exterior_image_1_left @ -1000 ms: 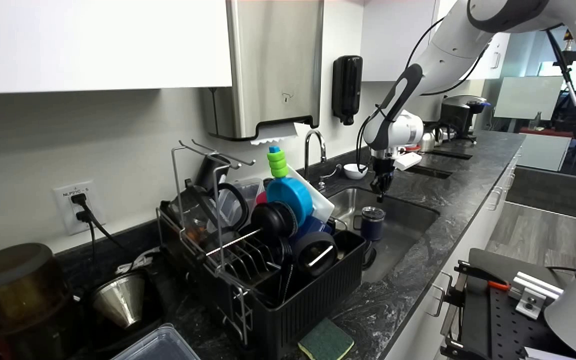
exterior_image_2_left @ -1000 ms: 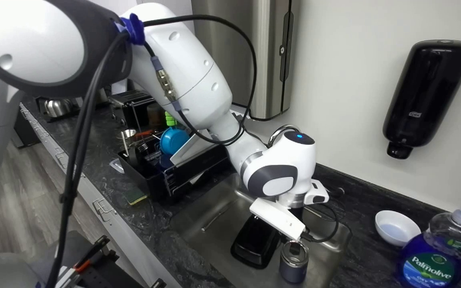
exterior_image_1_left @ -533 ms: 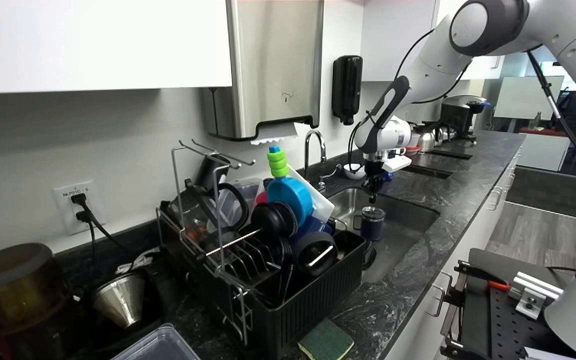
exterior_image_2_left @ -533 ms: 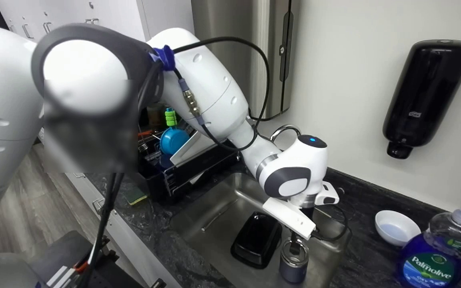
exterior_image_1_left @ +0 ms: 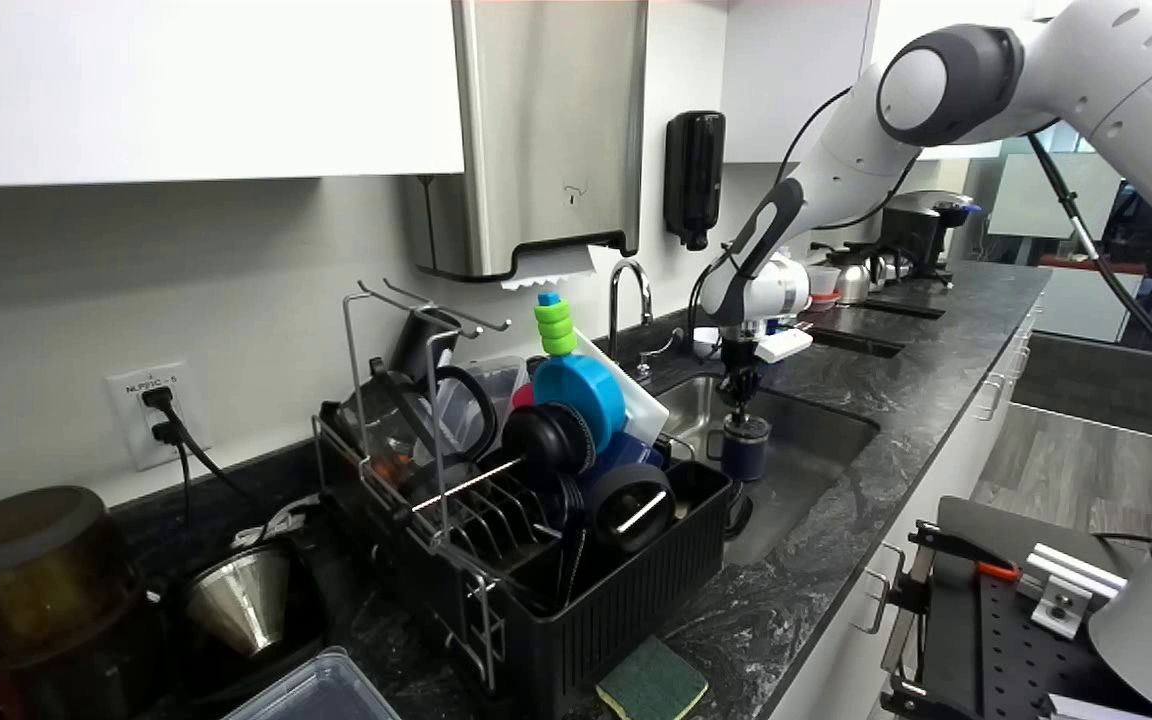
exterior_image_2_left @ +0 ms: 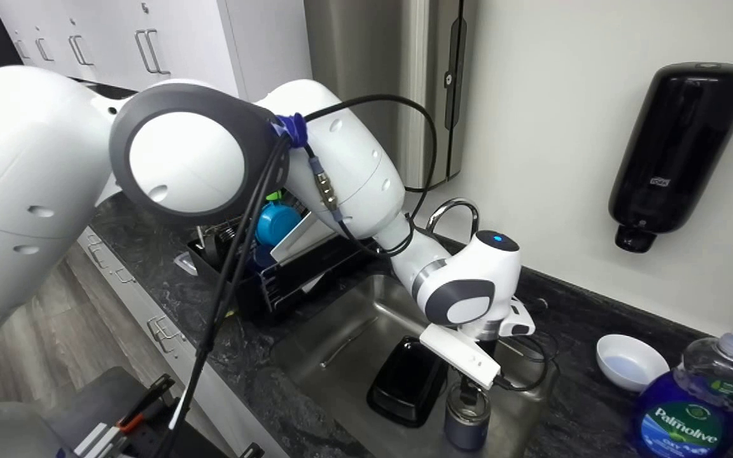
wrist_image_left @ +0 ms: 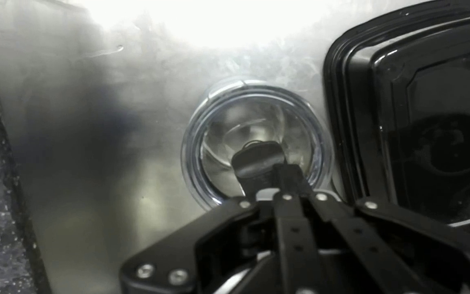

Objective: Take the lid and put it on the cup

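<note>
The dark blue cup (exterior_image_1_left: 744,460) stands upright in the sink; it also shows in an exterior view (exterior_image_2_left: 466,434). The clear round lid (wrist_image_left: 245,120) sits on top of the cup, with a black tab (wrist_image_left: 258,158) across its middle. My gripper (wrist_image_left: 291,176) has its fingers together, with the tips over the lid beside the tab. In an exterior view my gripper (exterior_image_1_left: 739,400) points straight down and its tips reach the cup's top. Whether the tips touch the lid or the tab, I cannot tell. The fingers hide the near part of the lid.
A black container (exterior_image_2_left: 408,381) lies in the sink (exterior_image_2_left: 341,346) close beside the cup. A full dish rack (exterior_image_1_left: 626,620) stands on the counter by the sink. A faucet (exterior_image_1_left: 614,305), a white bowl (exterior_image_2_left: 632,362) and a soap bottle (exterior_image_2_left: 688,413) stand around the sink.
My gripper has moved sideways over the cup and down, from well above it to the lid. The cup and lid stay in place.
</note>
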Motion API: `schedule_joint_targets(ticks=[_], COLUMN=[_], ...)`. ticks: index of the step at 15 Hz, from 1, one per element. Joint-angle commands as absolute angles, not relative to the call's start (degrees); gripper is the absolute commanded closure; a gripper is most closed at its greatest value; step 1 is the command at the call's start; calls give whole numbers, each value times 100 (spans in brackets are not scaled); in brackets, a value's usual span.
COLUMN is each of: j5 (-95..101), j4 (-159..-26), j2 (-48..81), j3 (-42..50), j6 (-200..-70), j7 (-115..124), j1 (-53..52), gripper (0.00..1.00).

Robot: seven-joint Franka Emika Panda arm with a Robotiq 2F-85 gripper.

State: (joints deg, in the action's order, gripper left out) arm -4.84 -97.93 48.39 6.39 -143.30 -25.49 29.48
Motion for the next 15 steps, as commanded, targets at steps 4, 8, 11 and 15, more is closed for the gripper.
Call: schedule_joint_targets(ticks=[4,8,11,15], j5=[-451,-443,-411,-328], j4=[-9710,-9740,-9664,-9369], j2=[5001,5016,5145,5478], j3=[569,563,608,622], j6=[-14352,-14433,-14568,-14531], j7=[-2536,-2552,-2482,-2433], j1=[3040,3037,2990,2923], gripper=[100,100,100,100])
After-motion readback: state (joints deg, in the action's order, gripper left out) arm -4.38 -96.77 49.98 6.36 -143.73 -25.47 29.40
